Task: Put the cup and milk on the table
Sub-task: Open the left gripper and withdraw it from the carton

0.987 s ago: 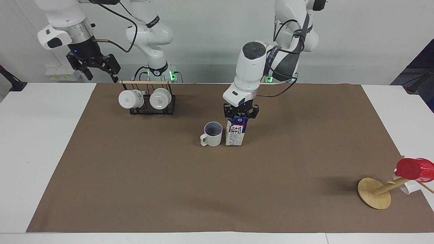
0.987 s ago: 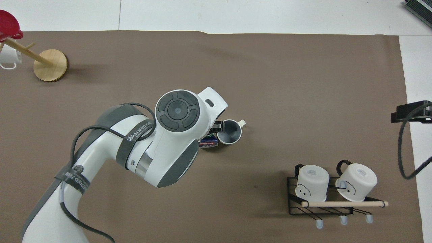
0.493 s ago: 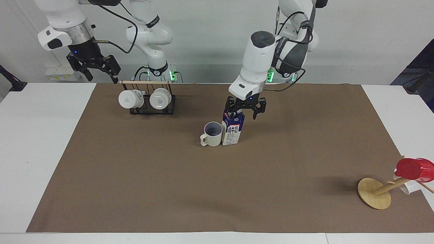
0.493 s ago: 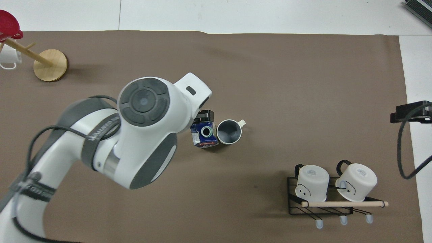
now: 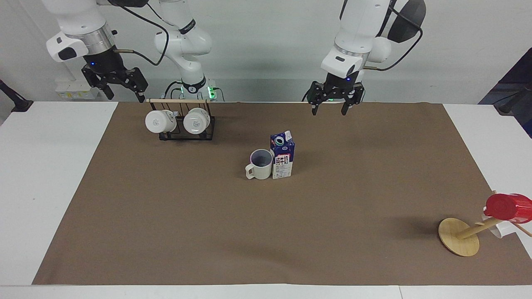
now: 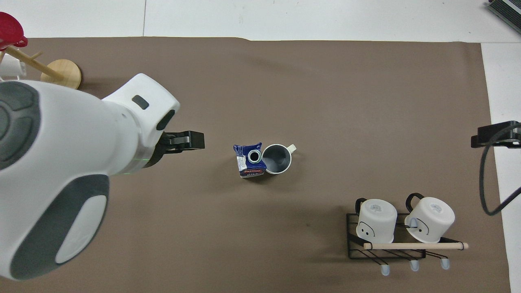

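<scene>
Milk: the milk (image 5: 282, 155) stood upright on the brown mat (image 5: 266, 232) of the counter (image 5: 50, 166), its side touching or just beside the cup (image 5: 261, 164).
Cup: it sat upright on the mat with its mouth up and its handle turned away from the carton.
Risk, carton: the carton was tall on a small base, so a knock from a descending arm would likely have tipped it onto the cup.
Risk, cup: with the two so close, a nudge to one would probably have shifted the other.
Risk, cause: I judged the only likely cause to be a gripper coming back down between them; nothing else stood near.
Left gripper: the left gripper (image 5: 333, 101) hung in the air with its fingers spread and nothing in them; the milk and cup lay well below it, toward the right arm's end of the counter.
Right gripper: the right gripper (image 5: 116, 83) waited open and empty, up beside the mug rack (image 5: 183, 124), well apart from both task things.
Task state: both things looked placed.
</scene>
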`<state>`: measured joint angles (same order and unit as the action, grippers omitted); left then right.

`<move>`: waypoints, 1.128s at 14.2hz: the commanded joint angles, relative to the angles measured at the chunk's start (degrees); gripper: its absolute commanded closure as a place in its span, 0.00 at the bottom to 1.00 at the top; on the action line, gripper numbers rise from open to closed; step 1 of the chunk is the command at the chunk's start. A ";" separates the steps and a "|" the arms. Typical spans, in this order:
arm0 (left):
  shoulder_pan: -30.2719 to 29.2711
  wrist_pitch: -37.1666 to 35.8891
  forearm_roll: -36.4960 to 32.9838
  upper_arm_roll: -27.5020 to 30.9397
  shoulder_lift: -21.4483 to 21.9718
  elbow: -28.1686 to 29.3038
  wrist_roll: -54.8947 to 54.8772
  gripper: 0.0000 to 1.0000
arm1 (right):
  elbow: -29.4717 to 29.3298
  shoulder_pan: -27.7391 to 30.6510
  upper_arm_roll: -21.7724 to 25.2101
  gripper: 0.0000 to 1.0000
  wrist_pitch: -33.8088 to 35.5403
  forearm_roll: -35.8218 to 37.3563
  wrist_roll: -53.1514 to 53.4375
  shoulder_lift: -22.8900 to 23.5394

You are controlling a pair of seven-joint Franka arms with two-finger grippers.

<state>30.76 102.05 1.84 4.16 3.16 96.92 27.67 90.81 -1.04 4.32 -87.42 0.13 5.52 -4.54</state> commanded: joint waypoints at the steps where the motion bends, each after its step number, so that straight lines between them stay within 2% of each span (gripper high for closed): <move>1: -7.00 -2.91 0.09 -0.38 2.11 0.81 -9.87 0.00 | -0.82 0.33 -0.45 0.00 -0.55 0.93 -0.43 0.85; 5: -16.94 -4.48 0.09 -0.29 2.20 -0.50 -24.75 0.00 | 0.33 -0.20 -0.63 0.00 -0.82 0.40 0.45 0.32; 8: -22.13 -10.88 -0.26 -0.38 1.33 -7.25 -31.78 0.00 | 0.77 0.42 -0.54 0.00 -0.12 -0.22 -0.25 -0.12; 11: -23.29 -14.51 -0.44 -0.21 1.32 -9.38 -33.03 0.00 | 0.86 0.42 -0.54 0.00 -0.47 0.22 -0.25 -0.12; 13: -24.34 -17.05 -0.52 -0.38 0.80 -11.65 -32.95 0.00 | -1.15 -0.19 -0.72 0.00 3.54 2.23 -0.51 0.32; 14: -24.52 -19.06 -0.53 -0.38 -0.94 -14.11 -32.95 0.00 | -3.86 -0.02 -0.81 0.00 6.88 2.68 -1.04 0.93; 16: -24.43 -20.05 -0.44 -0.38 -1.75 -15.97 -32.86 0.00 | -4.77 0.42 -0.81 0.00 7.01 2.07 -2.18 1.72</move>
<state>7.47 84.79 1.73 4.55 3.85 85.19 -4.48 88.56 -1.20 3.88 -82.04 1.62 5.31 -4.07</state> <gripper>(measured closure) 0.000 0.000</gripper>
